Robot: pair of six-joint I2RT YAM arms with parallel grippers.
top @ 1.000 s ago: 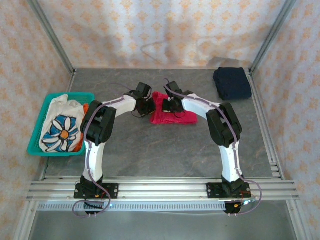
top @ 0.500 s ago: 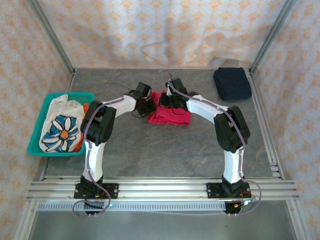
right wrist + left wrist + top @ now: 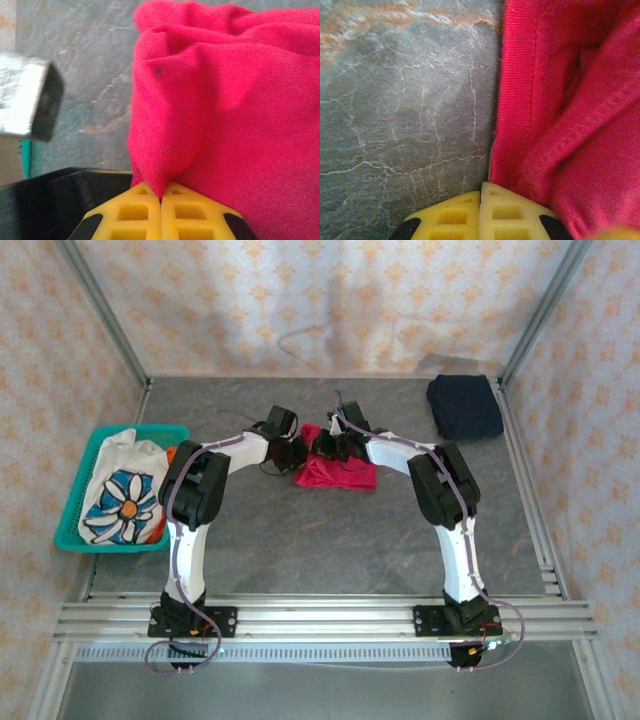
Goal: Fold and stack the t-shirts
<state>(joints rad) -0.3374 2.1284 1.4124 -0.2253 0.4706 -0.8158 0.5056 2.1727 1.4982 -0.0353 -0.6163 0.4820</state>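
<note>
– Top external view first: where is the red t-shirt (image 3: pixel 338 472)?
– Bunched on the grey table (image 3: pixel 330 540), a little beyond its middle; both arms reach in to its far left edge; the left gripper (image 3: pixel 296 452) and the right gripper (image 3: pixel 325 444) are close together there.
– And the other shirts?
– The navy t-shirt (image 3: pixel 465 407) lies folded at the far right corner, well apart from the red one; the white flower-print t-shirt (image 3: pixel 125 495) is heaped in the teal basket (image 3: pixel 72 518) at the left edge.
– Left wrist view: how do the jaws stand?
– Pressed tight together; the left gripper (image 3: pixel 480 200) has no gap, and the stitched hem of the red t-shirt (image 3: pixel 570 100) runs straight down into the seam between the yellow fingers (image 3: pixel 450 217); bare table (image 3: pixel 395 100) lies to the left of the hem.
– Right wrist view?
– Much the same; the right gripper (image 3: pixel 161 202) is clamped narrow on a pointed fold of the red t-shirt (image 3: pixel 240 115); the cloth rises from the pinch in a rumpled mound.
</note>
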